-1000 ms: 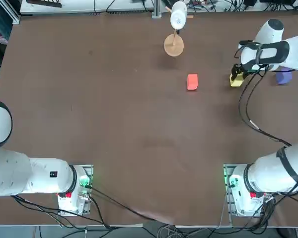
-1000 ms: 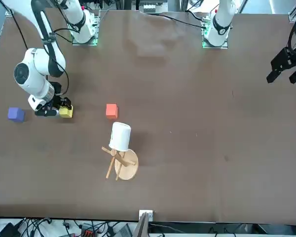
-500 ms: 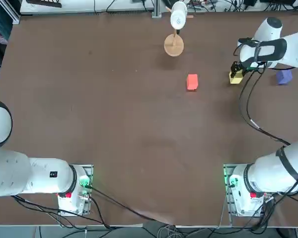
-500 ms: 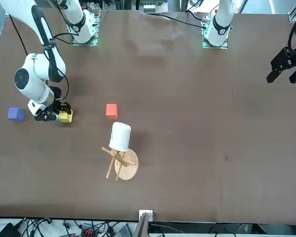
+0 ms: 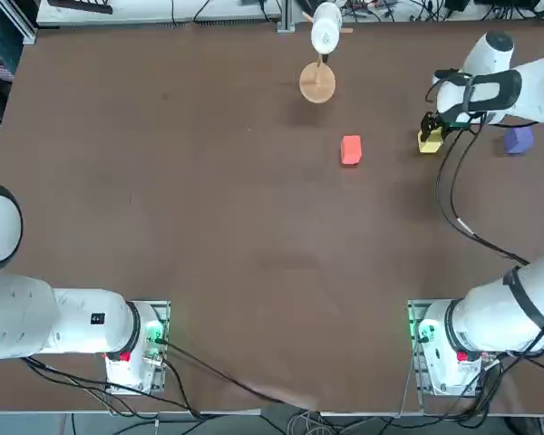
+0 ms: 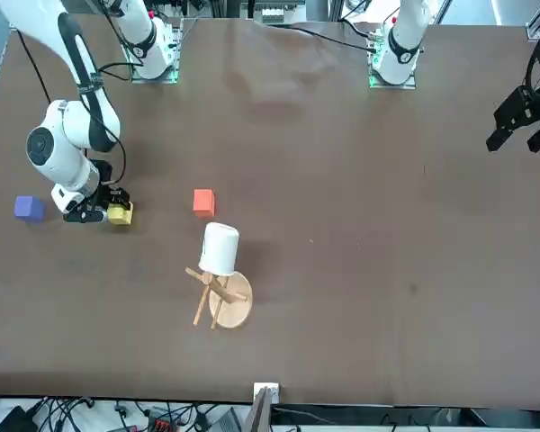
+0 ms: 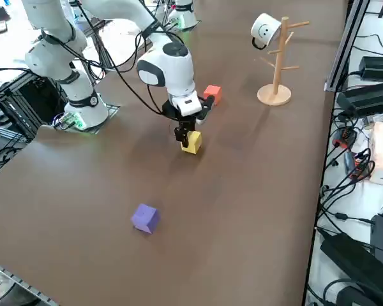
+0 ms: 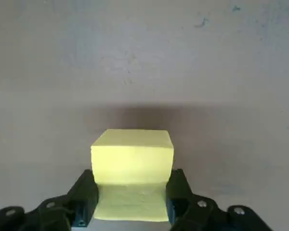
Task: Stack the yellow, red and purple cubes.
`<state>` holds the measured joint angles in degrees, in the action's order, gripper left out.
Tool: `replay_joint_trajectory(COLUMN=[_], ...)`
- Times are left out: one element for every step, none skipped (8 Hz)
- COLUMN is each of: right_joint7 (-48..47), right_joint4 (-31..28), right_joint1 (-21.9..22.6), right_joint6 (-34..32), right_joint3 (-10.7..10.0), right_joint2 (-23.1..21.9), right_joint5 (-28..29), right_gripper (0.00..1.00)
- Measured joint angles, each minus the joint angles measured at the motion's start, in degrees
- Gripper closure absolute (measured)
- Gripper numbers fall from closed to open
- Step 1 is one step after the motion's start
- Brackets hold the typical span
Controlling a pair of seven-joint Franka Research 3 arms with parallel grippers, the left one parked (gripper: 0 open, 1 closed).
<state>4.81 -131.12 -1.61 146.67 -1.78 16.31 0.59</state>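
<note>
The yellow cube (image 8: 132,161) sits low over the brown table between the fingers (image 8: 85,192) of my right gripper (image 8: 130,204), whose pads press on its two sides. From overhead the gripper (image 5: 431,134) and yellow cube (image 5: 430,142) are at the far right of the table. The side view shows the cube (image 7: 191,143) held just above the surface by the gripper (image 7: 187,134). A red cube (image 5: 350,149) lies alone to the left of it. To the right, close to the table edge, lies the purple cube (image 5: 519,139), also seen in the side view (image 7: 145,218).
A wooden mug stand (image 5: 317,83) carrying a white mug (image 5: 325,27) stands at the far edge, beyond the red cube. My right arm's cables (image 5: 449,195) hang over the table's right side. Cables and boxes line the floor past the far edge.
My right gripper has carried the yellow cube a short way toward the far edge and come to rest. The red and purple cubes stay where they were.
</note>
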Motion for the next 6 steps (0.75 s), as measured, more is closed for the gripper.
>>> replay_joint_trajectory(right_joint7=[0.0, 0.0, 0.1, 0.1, 0.1, 0.1], right_joint4=[0.1, 0.2, 0.3, 0.4, 0.4, 0.6], right_joint1=[0.0, 0.0, 0.0, 0.0, 0.1, 0.1], right_joint6=[0.0, 0.1, 0.1, 0.1, 0.1, 0.1], right_joint3=[0.0, 0.0, 0.0, 0.0, 0.0, 0.1], right_joint2=[0.3, 0.5, 0.6, 0.6, 0.6, 0.6], right_joint5=[0.0, 0.0, 0.0, 0.0, 0.0, 0.0], right_gripper=[0.19, 0.12, 0.02, 0.0, 0.0, 0.0])
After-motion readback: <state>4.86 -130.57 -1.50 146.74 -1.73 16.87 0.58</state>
